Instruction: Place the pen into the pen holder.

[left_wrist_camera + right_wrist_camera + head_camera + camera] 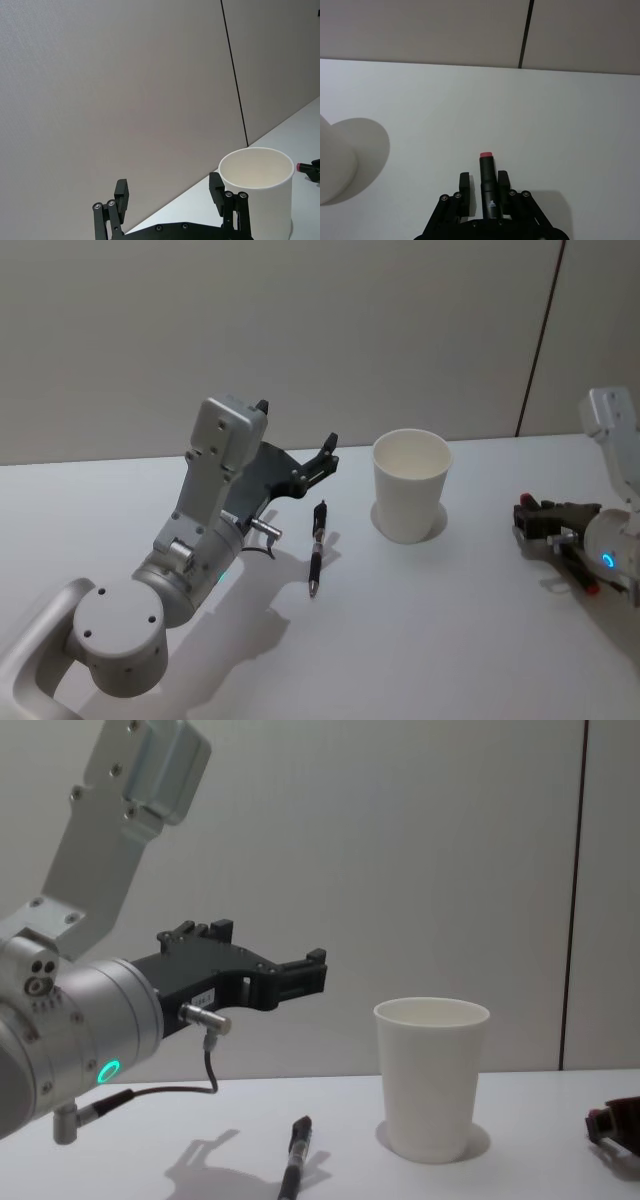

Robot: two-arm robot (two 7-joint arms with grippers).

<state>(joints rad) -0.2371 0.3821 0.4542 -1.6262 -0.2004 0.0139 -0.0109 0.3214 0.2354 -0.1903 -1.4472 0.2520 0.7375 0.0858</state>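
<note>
One pen [317, 548] on table [450, 640] below raised left claw [296, 425], fingers spread, empty; pen holder [410, 485] beside; right claw [525, 523] parked rightward.

- One pen [317, 548], lying on the counter [440, 640].
- One white paper cup [410, 485].
- Two grippers: the left gripper [296, 423], jaws apart, and the right gripper [484, 179].
- One black red-tipped stick [486, 162], between the right gripper's jaws.
</note>
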